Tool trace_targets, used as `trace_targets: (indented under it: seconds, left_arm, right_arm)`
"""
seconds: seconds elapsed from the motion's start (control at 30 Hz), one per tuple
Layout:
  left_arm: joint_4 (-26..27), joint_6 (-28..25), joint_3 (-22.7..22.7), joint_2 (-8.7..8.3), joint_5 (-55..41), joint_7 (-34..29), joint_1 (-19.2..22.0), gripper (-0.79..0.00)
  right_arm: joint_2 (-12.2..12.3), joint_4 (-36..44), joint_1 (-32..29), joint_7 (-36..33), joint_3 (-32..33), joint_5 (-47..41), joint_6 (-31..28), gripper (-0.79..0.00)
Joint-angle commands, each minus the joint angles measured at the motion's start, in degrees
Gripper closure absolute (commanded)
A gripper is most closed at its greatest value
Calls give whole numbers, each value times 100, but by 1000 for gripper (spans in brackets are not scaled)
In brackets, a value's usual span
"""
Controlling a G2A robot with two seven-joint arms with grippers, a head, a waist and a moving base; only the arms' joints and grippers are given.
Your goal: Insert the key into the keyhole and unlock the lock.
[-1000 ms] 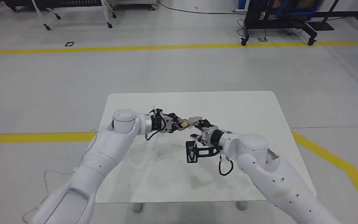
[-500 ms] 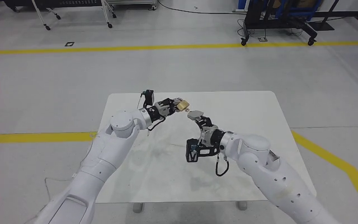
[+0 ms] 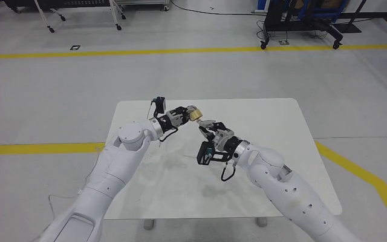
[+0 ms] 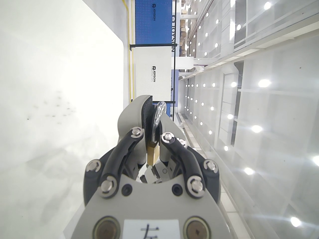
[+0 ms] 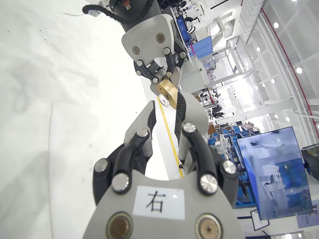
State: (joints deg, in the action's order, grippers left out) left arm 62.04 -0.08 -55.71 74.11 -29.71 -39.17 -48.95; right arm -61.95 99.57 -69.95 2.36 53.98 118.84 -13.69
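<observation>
The lock [image 5: 167,89] is up off the table [image 3: 266,115], over its far middle part; the left gripper [image 4: 155,111] has it, jaws closed narrow on the steel shackle [image 4: 158,115], with the brass body standing out beside the fingers. The keyhole [image 5: 164,98] end faces the right gripper [image 5: 166,111], which sits just beside the lock; its jaws stand apart with nothing between them. Whether one fingertip touches the brass I cannot tell, and I cannot tell whether a key is in the keyhole.

The lock looks like solid brass and steel, so probably heavy for its bulk, rigid and not fragile; both metals are smooth and likely slippery against rubber pads. A hold on the shackle alone seems the weak point; the round bar could act as a pivot, so a push or a twist at the keyhole may swing the body. A firmer hold would probably be across the flat brass sides, leaving the keyhole end free.

A key would be thin, light, stiff and slick; it should be pinched flat on its head, blade lined up with the slot; a slight tilt would likely jam it or let it slip. Turning will need steady counter-force from the left arm.
</observation>
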Motion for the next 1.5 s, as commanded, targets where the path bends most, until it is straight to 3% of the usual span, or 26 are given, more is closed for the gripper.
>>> trace_targets:
  seconds: [0.0, 0.23, 0.3, 0.4, 0.43, 0.7, 0.97, 1.27, 1.47]
  left_arm:
    - [-1, 28, -10, 4, 7, -5, -5, 0]
    - [7, 116, -33, 26, -7, -50, -26, 0]
    - [9, 127, -42, 31, -4, -59, -27, 0]
    - [7, 131, -62, 39, -9, -66, -33, 0]
    - [6, 133, -66, 41, -9, -70, -35, 0]
    - [-5, 156, -86, 62, 29, -111, -33, 0]
    - [-30, 129, -114, 82, 48, -193, -23, 0]
    - [-40, 56, -163, 101, 58, -221, -27, 0]
    - [-34, -4, -198, 109, 106, -208, -35, 0]
  right_arm:
    - [-32, -54, 47, 23, -79, 18, 45, -212]
    - [-113, -208, 140, 20, -183, 75, 171, -203]
    - [-137, -246, 174, 3, -203, 61, 181, -160]
    - [-167, -295, 200, -8, -221, 48, 189, -6]
    - [-175, -318, 208, -13, -222, 36, 183, 0]
    - [-229, -454, 213, 85, -92, -315, 199, 0]
    - [-284, -589, 61, 296, 286, -1634, 240, 0]
    - [-346, -920, 161, 467, 485, -2987, -486, 0]
    - [-384, -1089, 256, 552, 500, -3252, -650, 0]
